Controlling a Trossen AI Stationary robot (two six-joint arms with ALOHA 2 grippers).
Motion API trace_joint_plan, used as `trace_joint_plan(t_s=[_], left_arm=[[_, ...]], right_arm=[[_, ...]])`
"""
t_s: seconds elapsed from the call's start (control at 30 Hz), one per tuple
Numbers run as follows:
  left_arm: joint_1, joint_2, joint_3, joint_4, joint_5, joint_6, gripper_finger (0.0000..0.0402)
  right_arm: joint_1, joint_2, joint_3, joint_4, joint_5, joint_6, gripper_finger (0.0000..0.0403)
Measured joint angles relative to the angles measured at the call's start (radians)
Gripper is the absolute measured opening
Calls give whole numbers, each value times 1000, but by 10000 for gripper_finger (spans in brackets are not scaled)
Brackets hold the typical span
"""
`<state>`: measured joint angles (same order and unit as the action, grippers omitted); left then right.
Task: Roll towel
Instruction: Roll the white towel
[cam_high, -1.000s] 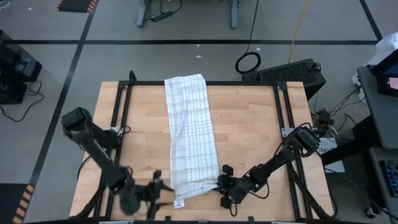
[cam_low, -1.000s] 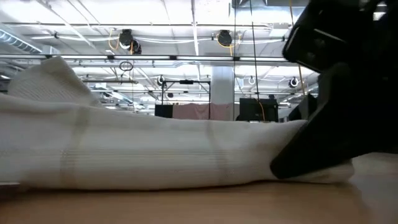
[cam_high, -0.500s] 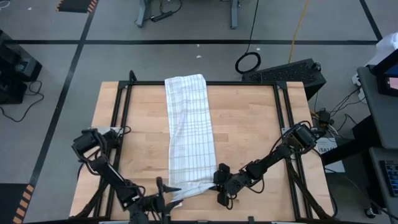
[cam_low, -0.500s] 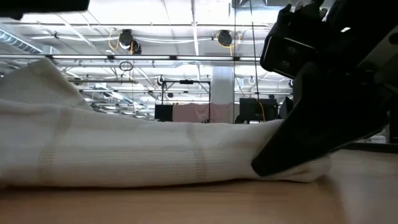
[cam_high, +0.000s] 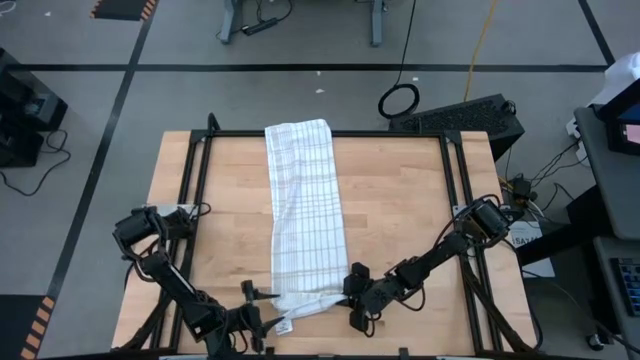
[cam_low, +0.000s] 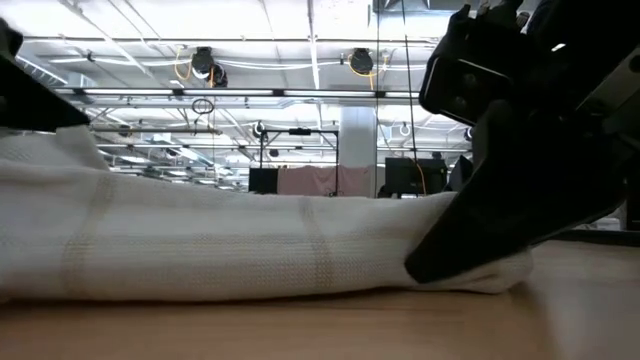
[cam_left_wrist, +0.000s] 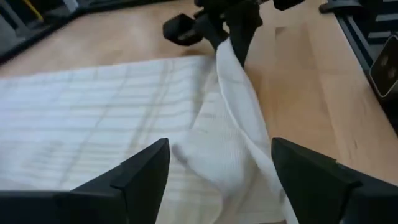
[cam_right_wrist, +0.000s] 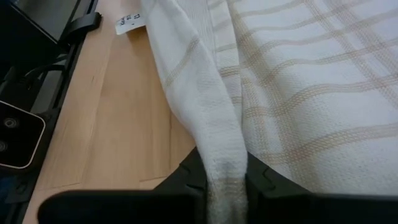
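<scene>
- High view: the towel (cam_high: 303, 215), white with dark checks, lies as a long strip down the centre of the wooden table (cam_high: 410, 220). At lower centre, the right gripper (cam_high: 350, 295) pinches its near right corner. The left gripper (cam_high: 257, 310) sits at lower left, just beside the near left corner.
- Low view: the cloth bunches into a soft, low ridge across the frame.
- Left wrist view: the left fingers (cam_left_wrist: 140, 171) stand wide apart, holding nothing.
- Right wrist view: the right fingers are clamped on a thin fold.
- Judgement: light and limp; best gripped at the near corners.
</scene>
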<state>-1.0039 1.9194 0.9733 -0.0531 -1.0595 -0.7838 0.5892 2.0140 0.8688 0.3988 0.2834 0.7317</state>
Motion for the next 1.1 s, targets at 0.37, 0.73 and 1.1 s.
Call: trace_joint_plan(t_s=[0.37, 0.73, 1.1], left_arm=[[7, 0, 0, 56, 222, -102, 247], [29, 22, -1, 45, 211, -99, 159], [6, 21, -1, -8, 142, -79, 19]], right_arm=[[1, 0, 0, 5, 2, -2, 33], [2, 0, -1, 26, 1, -2, 34], [49, -65, -3, -7, -15, -144, 96]])
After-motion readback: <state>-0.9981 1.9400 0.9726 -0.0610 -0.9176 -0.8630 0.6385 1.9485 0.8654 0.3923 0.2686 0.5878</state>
